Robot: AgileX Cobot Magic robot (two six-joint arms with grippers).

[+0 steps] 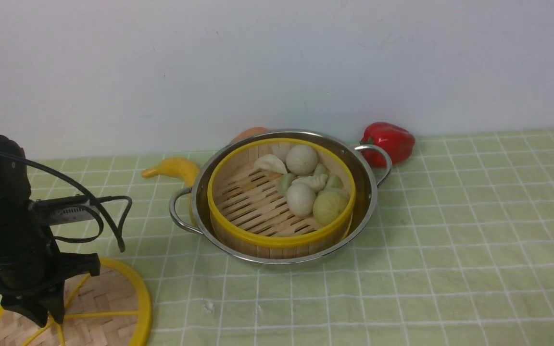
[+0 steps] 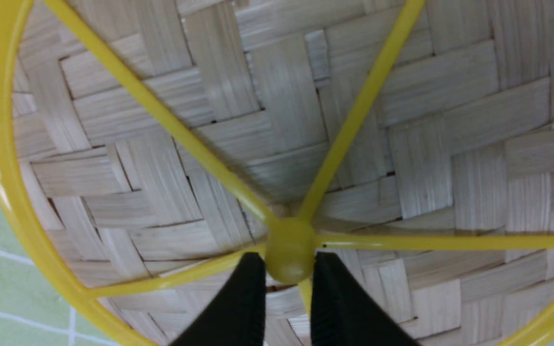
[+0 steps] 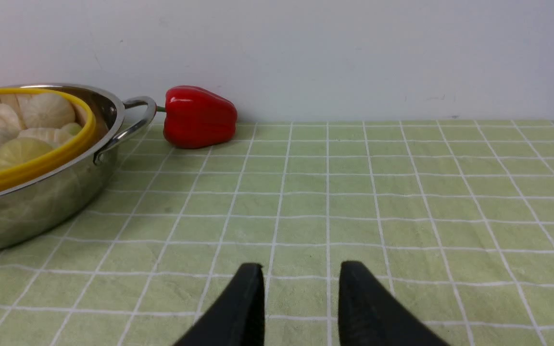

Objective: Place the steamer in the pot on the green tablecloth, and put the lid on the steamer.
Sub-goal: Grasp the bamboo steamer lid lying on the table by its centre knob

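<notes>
Half done: steamer sits in pot, lid not yet on.
lid lies flat on cloth, left of pot and apart from it; left tool pinches its hub; right tool open, empty, over cloth. To do: lift lid, cover steamer.

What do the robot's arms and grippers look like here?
Front view shows only the left arm: bulky, matte black, with black cables looping off a grey module. The left gripper and right gripper have black fingers tapering to blunt tips. No markings visible.
</notes>
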